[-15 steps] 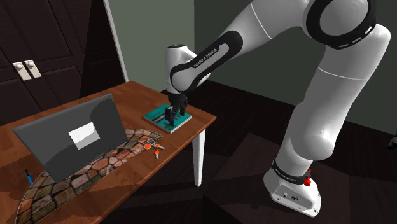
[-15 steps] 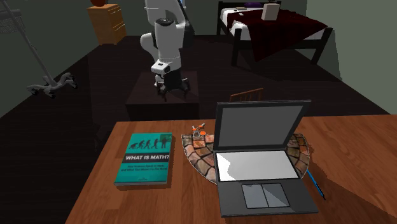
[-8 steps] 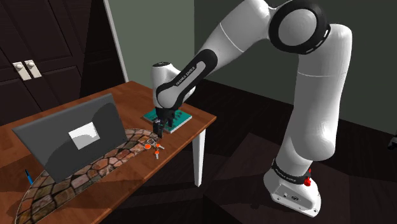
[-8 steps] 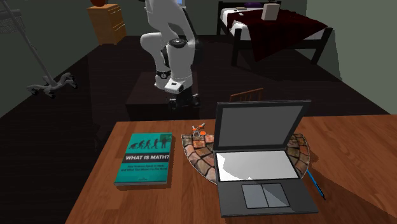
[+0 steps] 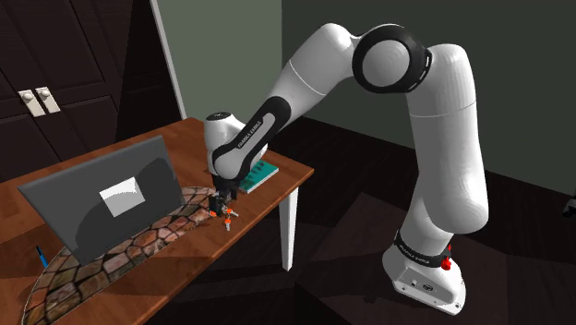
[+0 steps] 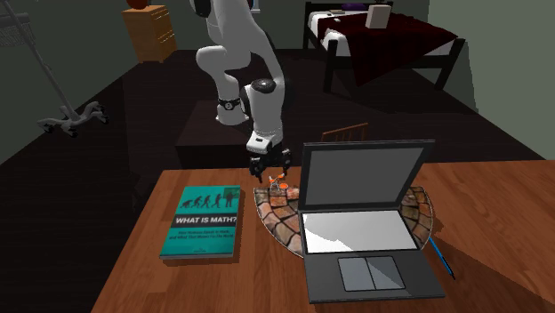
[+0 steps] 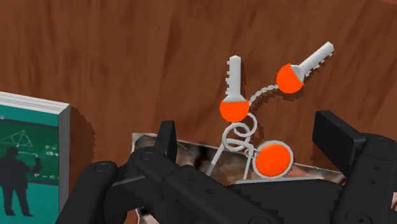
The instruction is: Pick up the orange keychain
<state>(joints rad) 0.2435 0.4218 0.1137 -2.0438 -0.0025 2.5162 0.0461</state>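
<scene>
The orange keychain (image 7: 254, 124) lies on the wooden table (image 5: 282, 175): two silver keys with orange heads and an orange disc on a wire ring, partly over the edge of a brick-patterned mat (image 6: 277, 215). My black gripper (image 7: 248, 137) hangs just above it, open, one finger on each side of the ring and touching nothing. In the shoulder view the gripper (image 5: 220, 200) is right over the keychain (image 5: 224, 215). From the second exterior view the gripper (image 6: 271, 168) stands over the keychain (image 6: 278, 184), close beside the laptop's screen.
An open grey laptop (image 6: 365, 227) rests on the mat right beside the keychain. A teal book (image 6: 201, 222) lies on the other side, near the table's corner. A blue pen (image 6: 442, 259) lies past the laptop. The table's edge is close to the keys.
The arm has reached forward from near its base over to the keychain and come down close to it. The fingers have stayed apart throughout.
</scene>
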